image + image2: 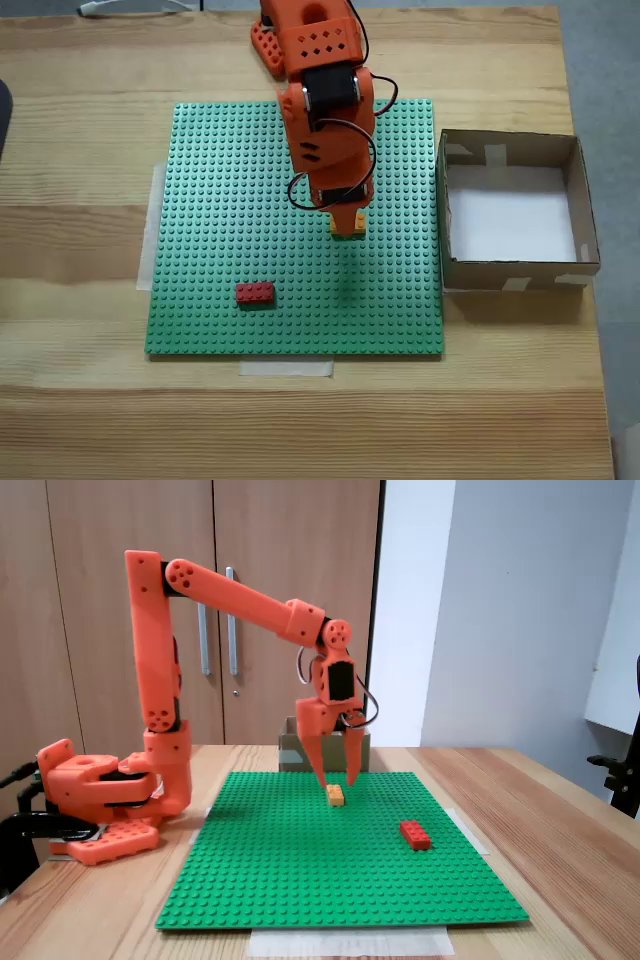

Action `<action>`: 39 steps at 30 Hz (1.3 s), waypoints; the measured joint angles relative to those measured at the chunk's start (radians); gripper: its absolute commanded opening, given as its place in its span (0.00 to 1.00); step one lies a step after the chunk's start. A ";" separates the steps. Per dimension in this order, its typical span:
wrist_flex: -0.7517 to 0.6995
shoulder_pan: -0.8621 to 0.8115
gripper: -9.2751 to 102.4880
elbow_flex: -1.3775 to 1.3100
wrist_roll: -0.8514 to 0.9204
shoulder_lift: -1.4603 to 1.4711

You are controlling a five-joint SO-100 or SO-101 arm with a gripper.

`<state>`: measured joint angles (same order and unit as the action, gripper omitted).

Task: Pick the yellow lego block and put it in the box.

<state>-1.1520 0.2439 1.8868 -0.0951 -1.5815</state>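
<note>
- The arm (230,600) reaches out from its base at the left of the side-on fixed view, elbow high, wrist pointing straight down: a posture that suits a top-down grab.
- The pincer (338,780) hangs over the green plate (340,880) with its fingers apart, and the yellow brick (335,795) sits just under the tips, between them as far as this view tells.
- In the top-down fixed view the yellow brick (347,226) peeks out at the low edge of the wrist, right of the plate's (220,200) centre; the pincer (347,222) is mostly hidden by the arm's own body here.
- Nothing is clamped yet, I'd say; the brick looks seated flat on the studs, so the fingers need to drop a touch and close across it.
- The red brick (255,294) lies well apart, toward the near left of the plate, out of the way of this grab.
- The box (515,155) waits on the tabletop (80,120) just beside the plate's right edge, open side up: a short swing away once the brick is held.
- Risk as I judge it: the studs may hold the brick and make it tilt on lifting.
</note>
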 measured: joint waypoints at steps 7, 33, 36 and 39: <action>-0.014 0.000 0.28 0.000 -0.008 -0.008; 0.094 0.002 0.25 0.084 0.014 -0.008; 0.100 0.002 0.24 0.084 0.005 -0.008; 0.112 0.002 0.23 0.091 0.002 -0.008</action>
<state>-1.0400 0.2454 1.9773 -0.0936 -1.5892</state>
